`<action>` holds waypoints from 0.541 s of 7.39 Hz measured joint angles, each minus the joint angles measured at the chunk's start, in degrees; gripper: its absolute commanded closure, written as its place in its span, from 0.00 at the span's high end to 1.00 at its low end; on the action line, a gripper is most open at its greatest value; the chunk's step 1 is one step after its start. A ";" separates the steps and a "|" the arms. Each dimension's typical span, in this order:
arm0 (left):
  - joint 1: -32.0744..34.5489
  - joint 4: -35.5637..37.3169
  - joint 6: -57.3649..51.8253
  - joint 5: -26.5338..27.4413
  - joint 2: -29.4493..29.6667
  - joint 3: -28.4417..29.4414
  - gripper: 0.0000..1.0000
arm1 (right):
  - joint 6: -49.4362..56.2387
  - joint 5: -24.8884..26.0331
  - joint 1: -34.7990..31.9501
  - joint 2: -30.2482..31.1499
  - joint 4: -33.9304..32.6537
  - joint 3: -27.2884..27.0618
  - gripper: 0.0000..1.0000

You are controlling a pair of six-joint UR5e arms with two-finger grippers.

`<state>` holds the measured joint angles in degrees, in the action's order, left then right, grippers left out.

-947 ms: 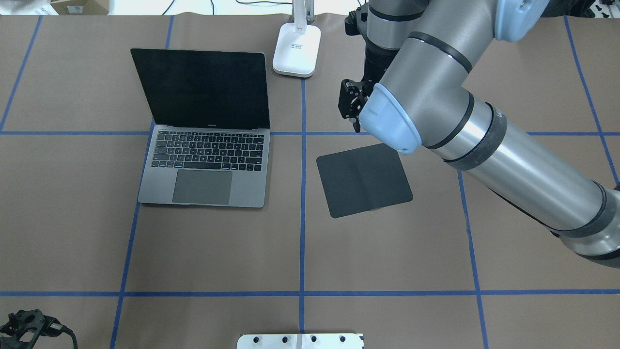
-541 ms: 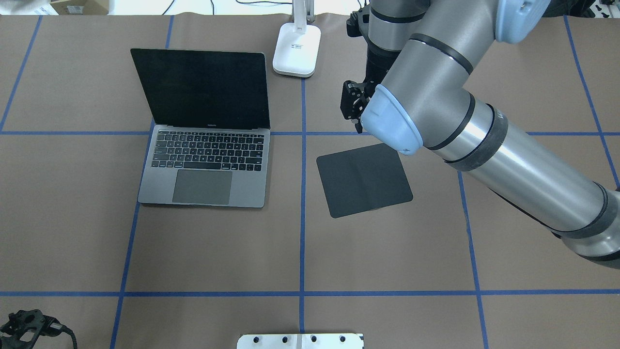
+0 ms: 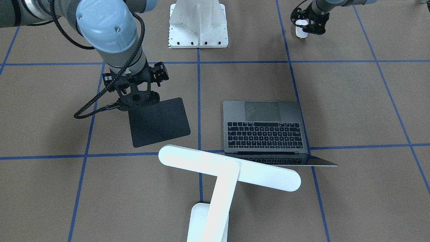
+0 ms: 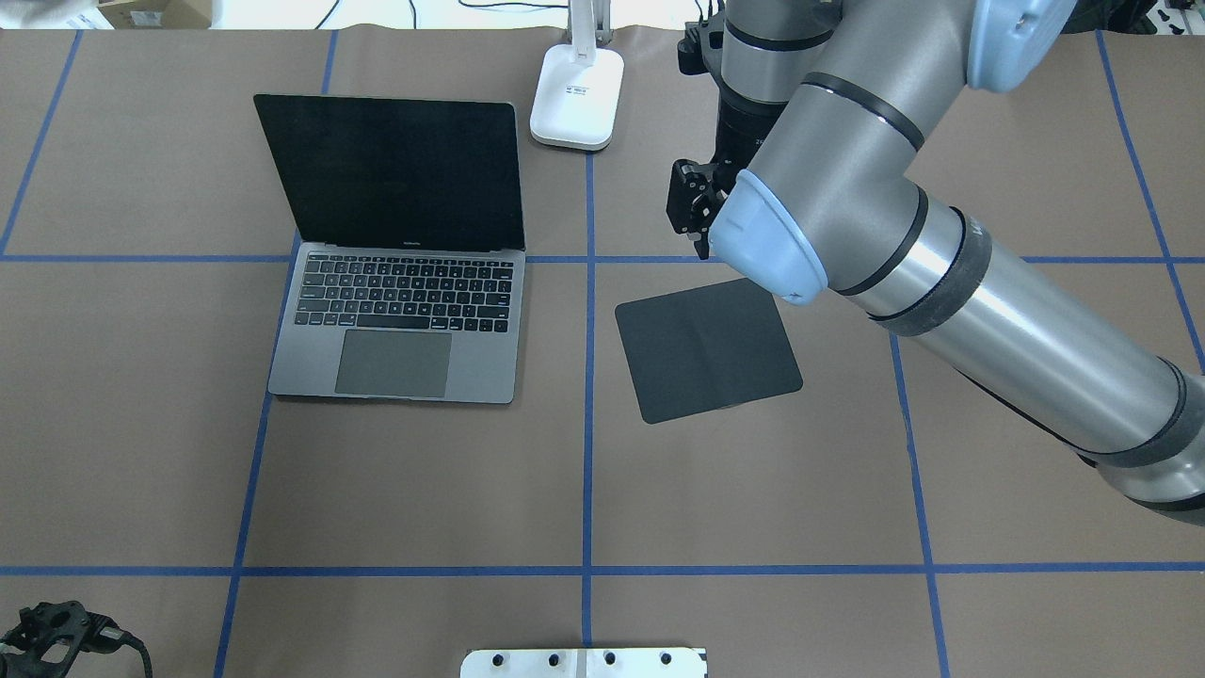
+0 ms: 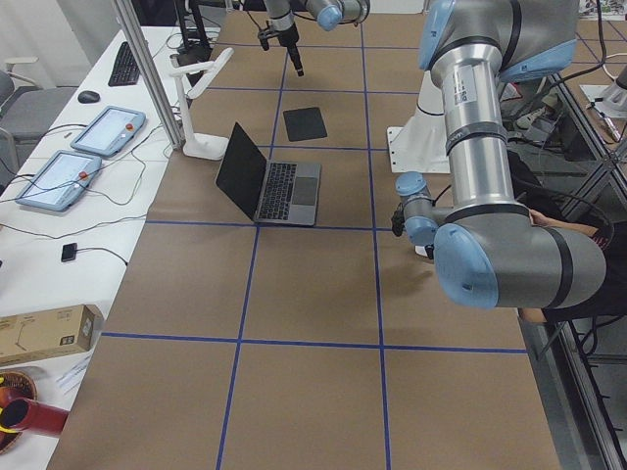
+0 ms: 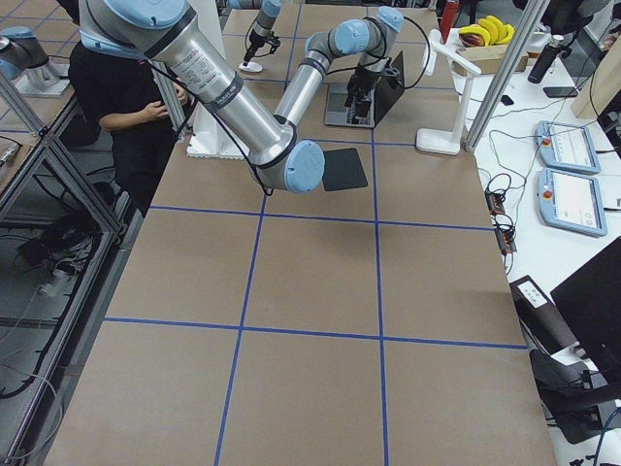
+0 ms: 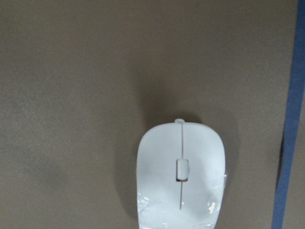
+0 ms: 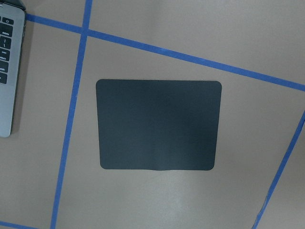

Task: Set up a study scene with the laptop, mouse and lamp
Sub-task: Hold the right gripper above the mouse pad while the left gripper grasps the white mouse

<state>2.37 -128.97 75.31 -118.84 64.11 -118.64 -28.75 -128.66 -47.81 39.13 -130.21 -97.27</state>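
Overhead exterior is showing the open laptop [image 4: 395, 282], lamp [image 4: 576, 94] and mouse pad [image 4: 706, 348]; exterior front-facing is adding the mouse [image 3: 301, 31] beneath the left gripper [image 3: 306, 27], the right gripper [image 3: 136, 101] hovering at the pad's edge; whether either's fingers are clenching, I cannot tell

Open laptop, mouse pad and lamp on a brown table [image 3: 352, 101] gridded with blue tape.

A slim dark-grey metal laptop [image 3: 265, 129] lies open right of centre. A flat black rectangular mouse pad [image 3: 161, 124] lies left of it. The right gripper [image 3: 136, 102] hangs over the pad's upper-left corner. A white bar-headed desk lamp [image 3: 228, 171] fills the lower centre. At upper right, the left gripper [image 3: 306, 20] stands over a small white oval mouse [image 3: 300, 32]. A white ribbed pedestal [image 3: 198, 25] sits top centre.
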 measured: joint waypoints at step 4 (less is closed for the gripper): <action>0.55 -0.04 -0.53 -0.23 0.82 0.50 0.87 | 0.01 0.07 0.00 0.12 0.13 -0.15 1.00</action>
<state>2.92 -129.01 74.77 -119.07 64.93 -118.14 -28.74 -128.59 -47.81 39.25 -130.08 -97.43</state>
